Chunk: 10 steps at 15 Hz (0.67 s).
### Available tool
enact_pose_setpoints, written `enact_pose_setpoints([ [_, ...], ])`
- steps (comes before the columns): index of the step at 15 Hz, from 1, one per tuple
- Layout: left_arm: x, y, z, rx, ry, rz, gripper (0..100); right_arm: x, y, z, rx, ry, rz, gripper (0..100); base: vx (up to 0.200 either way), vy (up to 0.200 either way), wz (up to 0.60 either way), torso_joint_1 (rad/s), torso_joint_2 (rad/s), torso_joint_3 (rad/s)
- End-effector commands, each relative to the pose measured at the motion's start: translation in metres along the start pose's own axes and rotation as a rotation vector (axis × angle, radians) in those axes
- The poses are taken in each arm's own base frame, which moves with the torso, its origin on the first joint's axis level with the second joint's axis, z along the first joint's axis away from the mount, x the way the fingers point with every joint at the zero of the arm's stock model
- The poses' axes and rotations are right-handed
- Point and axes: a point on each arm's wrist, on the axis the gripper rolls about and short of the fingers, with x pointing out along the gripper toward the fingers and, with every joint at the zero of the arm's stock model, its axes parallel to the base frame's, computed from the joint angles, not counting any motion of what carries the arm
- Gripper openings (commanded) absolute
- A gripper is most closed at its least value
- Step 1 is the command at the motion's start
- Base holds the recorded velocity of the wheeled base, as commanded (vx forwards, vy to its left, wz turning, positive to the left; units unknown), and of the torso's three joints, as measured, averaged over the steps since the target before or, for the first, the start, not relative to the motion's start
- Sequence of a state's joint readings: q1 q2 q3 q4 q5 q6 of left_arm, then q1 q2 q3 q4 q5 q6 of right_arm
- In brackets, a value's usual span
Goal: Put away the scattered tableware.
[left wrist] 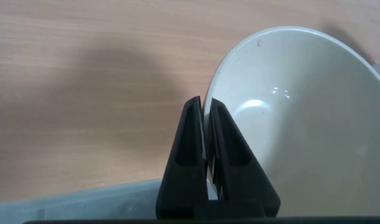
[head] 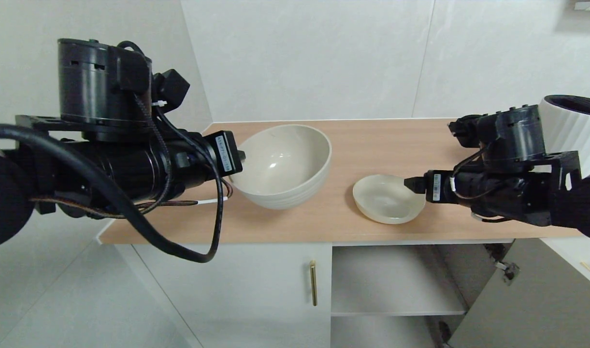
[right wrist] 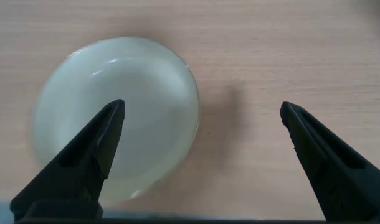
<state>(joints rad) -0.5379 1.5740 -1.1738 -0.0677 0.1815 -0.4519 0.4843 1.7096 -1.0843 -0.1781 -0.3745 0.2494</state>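
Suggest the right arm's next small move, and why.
Probably lower the right gripper and close on the rim of the small dish: its jaws stand open astride that rim, one finger over the dish, one over the counter. The left gripper holds the large bowl.

The large round glossy ceramic bowl (head: 285,164) is cream; the small shallow dish (head: 386,198) is paler — a milky greenish white. The tabletop (head: 372,140) shows light tan wood grain. The left end effector (left wrist: 205,106) and right end effector (right wrist: 201,106) are black.
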Motion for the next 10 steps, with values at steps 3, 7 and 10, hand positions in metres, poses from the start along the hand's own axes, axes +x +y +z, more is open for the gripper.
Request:
enact_pose_setpoints([
  [3, -0.005, 0.000, 0.002, -0.003, -0.012, -0.005, 0, 0.032, 0.004, -0.017, -0.012, 0.036, -0.043, 100, 0.000, 0.000, 0.00, 0.000, 0.00, 0.000],
  [7, -0.005, 0.000, 0.003, -0.003, -0.014, -0.005, 0, 0.036, 0.004, -0.020, -0.014, 0.044, -0.046, 100, 0.000, 0.000, 0.00, 0.000, 0.00, 0.000],
  [10, -0.005, 0.000, 0.002, -0.003, -0.013, -0.004, 0, 0.037, 0.005, -0.021, -0.016, 0.048, -0.045, 100, 0.000, 0.000, 0.00, 0.000, 0.00, 0.000],
])
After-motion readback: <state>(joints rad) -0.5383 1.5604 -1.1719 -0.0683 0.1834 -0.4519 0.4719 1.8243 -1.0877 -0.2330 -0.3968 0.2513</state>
